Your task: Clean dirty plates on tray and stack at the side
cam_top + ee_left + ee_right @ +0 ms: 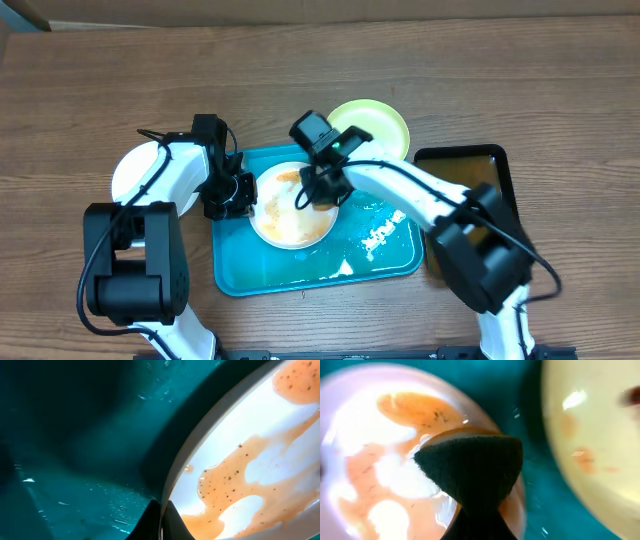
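smeared white plate (285, 226) on turquoise tray (290, 272) | left hand (240, 195) clamps its rim | right hand (315, 192) pinches dark sponge (470, 466) on it

plate (285, 228) on tray (300, 277), second plate (382, 125) behind

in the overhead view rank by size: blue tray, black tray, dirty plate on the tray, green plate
1. blue tray
2. black tray, partly hidden
3. dirty plate and green plate: look alike
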You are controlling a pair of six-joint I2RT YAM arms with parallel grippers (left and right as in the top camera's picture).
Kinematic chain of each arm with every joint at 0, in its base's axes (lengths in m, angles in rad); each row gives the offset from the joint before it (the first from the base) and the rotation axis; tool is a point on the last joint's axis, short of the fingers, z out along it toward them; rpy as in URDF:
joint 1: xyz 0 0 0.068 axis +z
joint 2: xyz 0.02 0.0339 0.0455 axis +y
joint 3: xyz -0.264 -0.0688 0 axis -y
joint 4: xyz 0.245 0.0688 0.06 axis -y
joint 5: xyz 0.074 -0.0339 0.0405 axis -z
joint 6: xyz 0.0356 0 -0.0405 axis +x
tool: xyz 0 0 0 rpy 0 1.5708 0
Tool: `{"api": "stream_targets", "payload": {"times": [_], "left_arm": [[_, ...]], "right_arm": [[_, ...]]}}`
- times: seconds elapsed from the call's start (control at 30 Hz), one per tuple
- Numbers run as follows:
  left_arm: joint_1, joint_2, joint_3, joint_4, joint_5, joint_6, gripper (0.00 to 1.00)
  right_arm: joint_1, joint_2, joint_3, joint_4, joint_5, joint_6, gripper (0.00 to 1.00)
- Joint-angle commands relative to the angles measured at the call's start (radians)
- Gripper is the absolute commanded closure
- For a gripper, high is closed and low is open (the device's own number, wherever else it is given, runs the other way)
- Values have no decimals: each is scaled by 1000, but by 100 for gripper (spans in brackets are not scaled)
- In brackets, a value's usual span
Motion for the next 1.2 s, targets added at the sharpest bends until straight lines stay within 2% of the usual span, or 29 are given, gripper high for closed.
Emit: {"api": "stream_targets", "payload": {"times": [0.0,0.13,0.33,0.5,0.57,0.63,0.93,1.17], "left_arm": [[7,-97,38,2,-91,-34,96],[7,-189,40,2,-188,-45,96],[-9,-307,40,17,-304,-46,96],[-64,-323,40,3,-399,-59,96],[-105,-323,40,-12,-507,-60,96],[-136,-323,40,-18,-571,-68,96],[-258,-323,47,-18,-653,-69,96],[-317,-324,96,-51,-832,-85,96]], "right_arm": [[-49,-176,21,-9,22,20,96],[-132,-242,21,-107,96,99,96],[-308,-245,-5,-256,101,108,96],[-433,-245,-61,-306,94,108,96],[-470,-245,-93,-316,95,107,96],[-493,-245,-117,-322,95,103,96],[-538,-245,-204,-311,96,96,96],[-538,-245,-280,-218,85,68,96]]}}
